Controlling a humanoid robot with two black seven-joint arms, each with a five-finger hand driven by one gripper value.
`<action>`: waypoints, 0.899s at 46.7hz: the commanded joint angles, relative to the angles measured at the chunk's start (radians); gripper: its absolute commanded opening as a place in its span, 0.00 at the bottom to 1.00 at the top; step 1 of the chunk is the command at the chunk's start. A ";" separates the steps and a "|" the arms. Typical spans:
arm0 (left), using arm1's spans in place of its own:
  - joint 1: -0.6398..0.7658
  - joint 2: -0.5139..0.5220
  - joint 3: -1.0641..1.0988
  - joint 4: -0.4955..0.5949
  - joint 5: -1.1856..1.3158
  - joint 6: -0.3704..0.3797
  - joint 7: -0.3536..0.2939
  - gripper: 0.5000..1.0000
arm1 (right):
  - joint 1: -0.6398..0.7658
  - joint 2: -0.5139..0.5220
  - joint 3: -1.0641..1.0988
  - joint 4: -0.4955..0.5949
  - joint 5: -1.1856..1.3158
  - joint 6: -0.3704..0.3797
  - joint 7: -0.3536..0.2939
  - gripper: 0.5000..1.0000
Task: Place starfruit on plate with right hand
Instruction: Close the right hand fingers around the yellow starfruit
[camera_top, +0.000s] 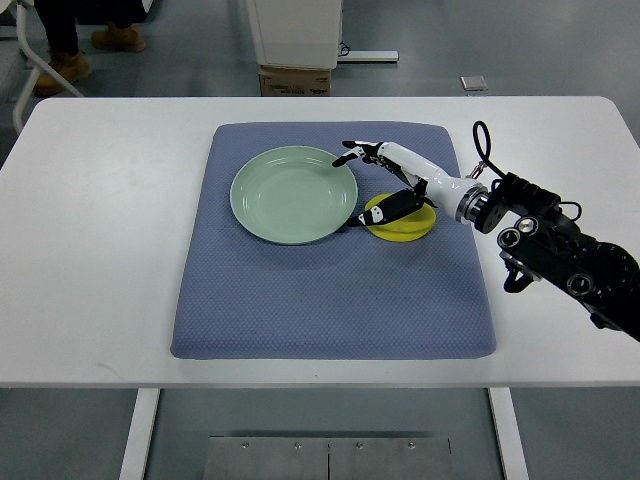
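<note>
plate (270, 205): holds nothing | starfruit (405, 228): on mat beside plate | right robot hand (385, 180): fingers spread over starfruit

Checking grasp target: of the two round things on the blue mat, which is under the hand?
The yellow starfruit, right of the plate. The right hand reaches over it, thumb on its top. The larger pale green plate lies bare beside the fingertips.
</note>
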 joint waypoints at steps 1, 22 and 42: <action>0.000 0.000 -0.001 0.000 0.000 0.000 0.000 1.00 | 0.000 -0.002 -0.007 -0.007 -0.011 -0.004 0.004 1.00; 0.000 0.000 0.001 0.000 0.000 0.000 0.000 1.00 | -0.002 -0.012 -0.034 -0.068 -0.079 -0.027 0.008 1.00; 0.000 0.000 0.001 -0.001 0.000 0.000 0.000 1.00 | -0.008 -0.011 -0.054 -0.126 -0.096 -0.030 0.042 1.00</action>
